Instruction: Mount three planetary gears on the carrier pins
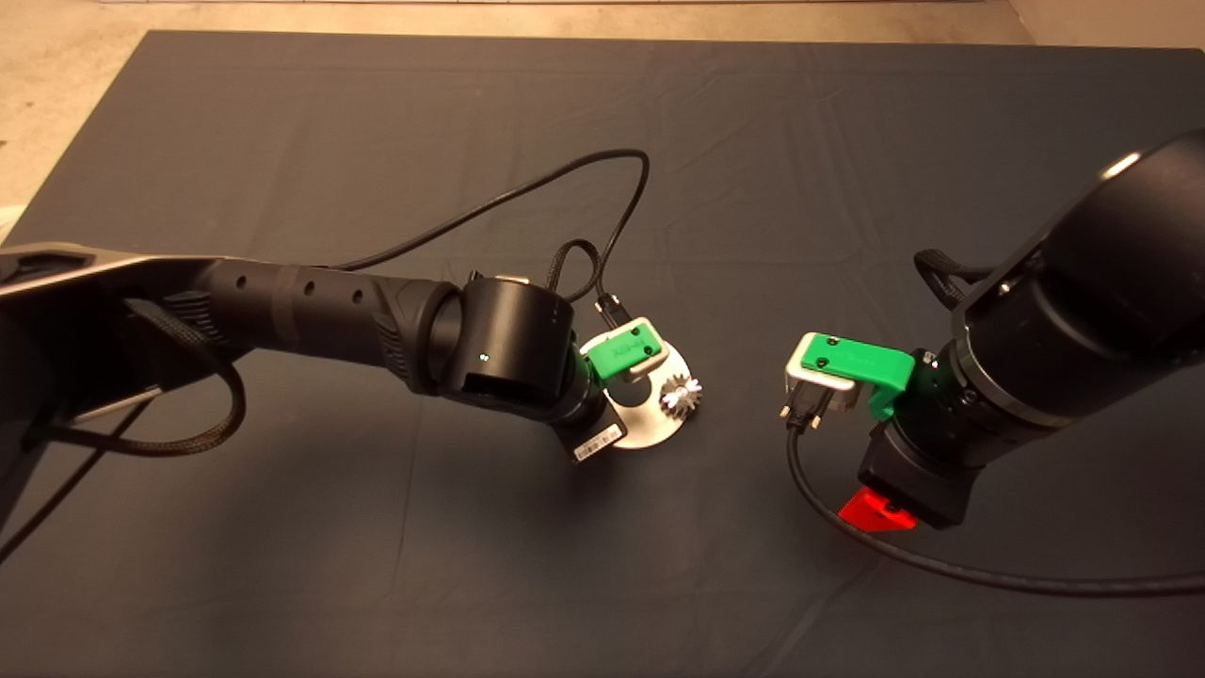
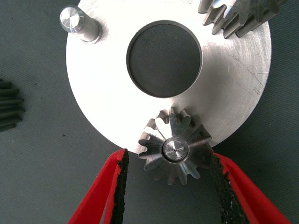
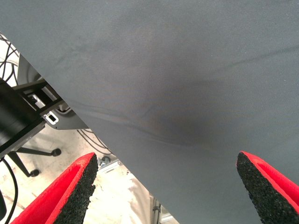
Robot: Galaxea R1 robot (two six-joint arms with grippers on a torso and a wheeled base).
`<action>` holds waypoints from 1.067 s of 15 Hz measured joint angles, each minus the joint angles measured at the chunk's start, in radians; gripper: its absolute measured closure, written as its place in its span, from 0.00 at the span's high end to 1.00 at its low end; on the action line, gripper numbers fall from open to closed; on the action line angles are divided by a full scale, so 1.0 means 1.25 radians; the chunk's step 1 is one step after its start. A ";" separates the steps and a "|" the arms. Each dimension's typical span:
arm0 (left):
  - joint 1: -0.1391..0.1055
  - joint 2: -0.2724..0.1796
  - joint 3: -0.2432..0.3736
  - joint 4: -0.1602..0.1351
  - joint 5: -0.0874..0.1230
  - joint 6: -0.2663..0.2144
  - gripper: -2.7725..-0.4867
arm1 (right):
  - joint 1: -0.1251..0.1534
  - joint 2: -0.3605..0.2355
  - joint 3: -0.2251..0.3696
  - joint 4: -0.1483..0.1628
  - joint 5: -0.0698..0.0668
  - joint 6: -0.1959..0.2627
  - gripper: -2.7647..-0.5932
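Observation:
The silver disc (image 2: 98, 93) lies on the mat, and it shows in the head view (image 1: 650, 428) partly under my left wrist. One planetary gear (image 2: 175, 149) sits on a carrier pin at the disc's rim, between the fingers of my open left gripper (image 2: 169, 156). A second gear (image 2: 238, 16) sits on the disc too, and it shows in the head view (image 1: 680, 395). One carrier pin (image 2: 79, 23) stands bare. A third gear (image 2: 9, 105) lies on the mat beside the disc. My right gripper (image 3: 163, 163) is open and empty, hovering to the right of the disc (image 1: 875, 513).
The left arm (image 1: 508, 348) reaches in over the dark mat (image 1: 602, 584), with black cables (image 1: 565, 188) looping behind it. A cable (image 1: 941, 565) trails from the right wrist. The right wrist view shows the mat's edge, with the floor and a stand (image 3: 28, 121) beyond it.

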 joint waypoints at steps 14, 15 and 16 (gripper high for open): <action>-0.116 0.011 -0.143 -0.211 0.004 0.048 0.29 | 0.005 0.003 -0.002 0.000 0.013 0.000 0.74; -0.118 0.013 -0.171 -0.213 0.004 0.072 0.29 | 0.005 0.003 -0.001 0.000 0.013 0.000 0.74; -0.119 0.020 -0.204 -0.215 0.004 0.102 0.29 | 0.005 0.003 -0.001 0.000 0.013 0.000 0.74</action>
